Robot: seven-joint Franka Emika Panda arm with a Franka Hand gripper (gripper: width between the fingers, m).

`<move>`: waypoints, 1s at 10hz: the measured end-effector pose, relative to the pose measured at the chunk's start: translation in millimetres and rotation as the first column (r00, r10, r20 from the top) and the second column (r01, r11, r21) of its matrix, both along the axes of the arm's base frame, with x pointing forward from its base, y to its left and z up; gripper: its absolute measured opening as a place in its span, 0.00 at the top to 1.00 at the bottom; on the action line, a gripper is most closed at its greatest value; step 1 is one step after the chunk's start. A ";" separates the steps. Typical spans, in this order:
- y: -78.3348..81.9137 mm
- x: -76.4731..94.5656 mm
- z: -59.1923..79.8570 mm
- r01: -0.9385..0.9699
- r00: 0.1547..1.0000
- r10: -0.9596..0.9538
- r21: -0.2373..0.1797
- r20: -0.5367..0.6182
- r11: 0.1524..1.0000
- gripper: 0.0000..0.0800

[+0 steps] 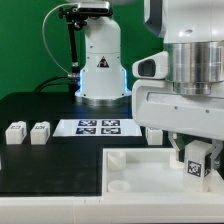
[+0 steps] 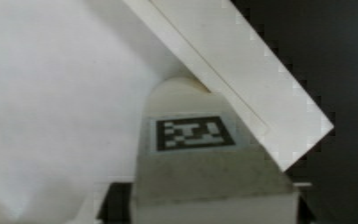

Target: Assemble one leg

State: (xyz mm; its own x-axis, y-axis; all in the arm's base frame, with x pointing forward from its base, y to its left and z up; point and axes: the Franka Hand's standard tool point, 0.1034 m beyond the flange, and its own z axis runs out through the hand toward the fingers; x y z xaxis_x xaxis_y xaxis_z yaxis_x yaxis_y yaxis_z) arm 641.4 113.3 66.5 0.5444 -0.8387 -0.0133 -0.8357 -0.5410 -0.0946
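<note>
The pincer [image 1: 196, 160] hangs low at the exterior view's right, its fingers pinching a leg [image 1: 195, 165] between them. The leg's black-and-white tag faces outward, and the block sits over the near right part of the panel [image 1: 130, 170]; whether it touches the panel surface I cannot tell. In the wrist view the same leg [image 2: 197, 165] fills the middle of the picture, tag [image 2: 195, 133] plainly legible, with the dark tips of the fingers [image 2: 108, 200] pressing on its sides. Behind it lies the white panel [image 2: 51, 90], and a raised edge [image 2: 247, 70] runs slantwise across the picture, with dark counter [image 2: 327, 40] beyond it.

The panel is large, white and square, lying flat on the black counter [image 1: 40, 165] at the front of the exterior view. A round socket [image 1: 116, 156] shows near its far corner on the exterior view's left, another [image 1: 117, 185] nearer the front.

Two more legs [image 1: 16, 132] [image 1: 40, 131] lie just beside each other on the counter at the exterior view's left, well apart from the pincer. The marker board [image 1: 98, 126] lies flat between them and the arm's base [image 1: 100, 62], which stands at the back.
</note>
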 end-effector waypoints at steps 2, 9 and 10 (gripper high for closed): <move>-2.5 -0.1 2.4 0.425 0.904 -0.419 0.082 -0.085 0.901 0.63; -4.6 -0.9 3.0 0.874 0.485 -0.855 0.062 -0.186 0.482 0.62; -4.5 -1.5 3.0 0.872 0.488 -0.855 0.058 -0.178 0.486 0.62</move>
